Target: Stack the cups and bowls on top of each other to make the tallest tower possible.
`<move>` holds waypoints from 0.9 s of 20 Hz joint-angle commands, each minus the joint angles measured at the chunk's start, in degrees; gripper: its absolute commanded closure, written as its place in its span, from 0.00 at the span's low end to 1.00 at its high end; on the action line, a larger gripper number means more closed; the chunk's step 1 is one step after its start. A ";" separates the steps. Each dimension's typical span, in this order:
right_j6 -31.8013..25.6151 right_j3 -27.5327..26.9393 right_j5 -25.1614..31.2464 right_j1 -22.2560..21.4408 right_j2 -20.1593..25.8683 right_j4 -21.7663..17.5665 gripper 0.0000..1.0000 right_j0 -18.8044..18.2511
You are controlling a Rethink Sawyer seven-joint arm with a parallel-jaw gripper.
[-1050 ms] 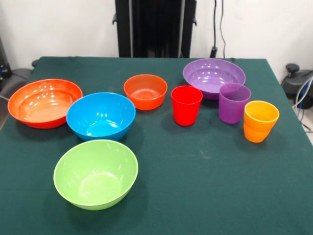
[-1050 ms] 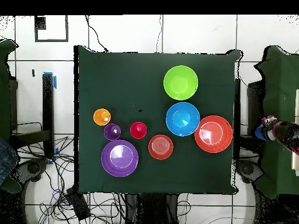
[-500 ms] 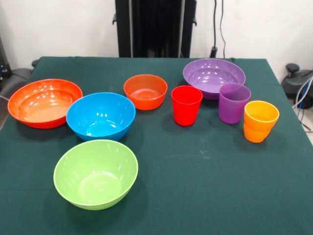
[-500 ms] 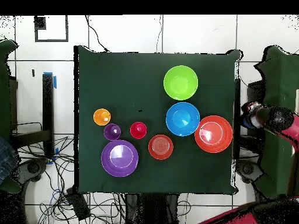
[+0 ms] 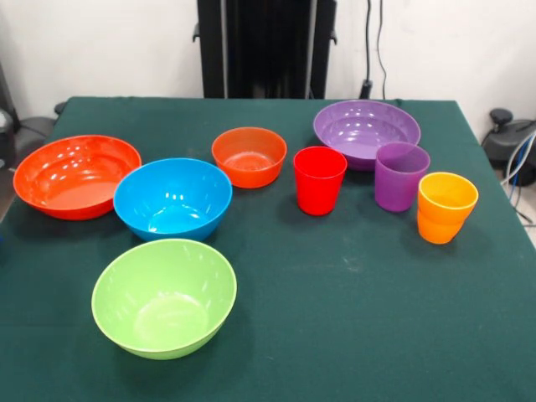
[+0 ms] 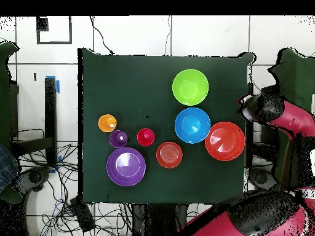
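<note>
**All cups and bowls loose on bench, nothing stacked**

Green-clothed bench (image 5: 352, 318) carrying eight pieces, each upright, mouth up, on its own. No tower built.

Front view, left side: wide orange-red bowl (image 5: 75, 176) at far left; light blue bowl (image 5: 172, 198) just beside it to the right, rims close or touching, cannot tell which. Lime green bowl (image 5: 164, 298) nearest the camera, just below the blue one. Small orange bowl (image 5: 249, 156) farther back, near centre.

Right side: red cup (image 5: 319, 180) centre-right. Wide purple bowl (image 5: 366, 130) at the back. Purple cup (image 5: 400, 176) just in front of that bowl. Orange cup (image 5: 445, 207) with waisted body, rightmost and a little nearer, just beside the purple cup.

Dark blue bowl not seen in either view.

Overhead view: red arm (image 6: 289, 120) reaching in at the right edge of the bench, dark rounded end (image 6: 253, 108) hanging over the bench's border, near the orange-red bowl (image 6: 224, 141) and apart from it. Jaws: cannot tell, not made out here.
</note>
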 commanded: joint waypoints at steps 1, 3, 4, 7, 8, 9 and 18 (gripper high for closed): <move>15.65 2.36 1.12 1.22 -3.64 4.46 1.00 5.33; 16.27 1.05 1.88 1.83 -4.45 5.70 1.00 6.43; 16.03 0.37 2.24 2.17 -4.74 6.21 1.00 6.78; 15.27 -1.33 3.08 2.80 -5.65 7.77 1.00 7.88; 14.96 -1.07 3.15 2.48 -5.85 8.40 1.00 8.01; 14.65 -0.81 3.21 2.16 -6.06 9.03 1.00 8.15; 14.21 0.45 4.20 -0.47 -8.31 14.49 1.00 10.78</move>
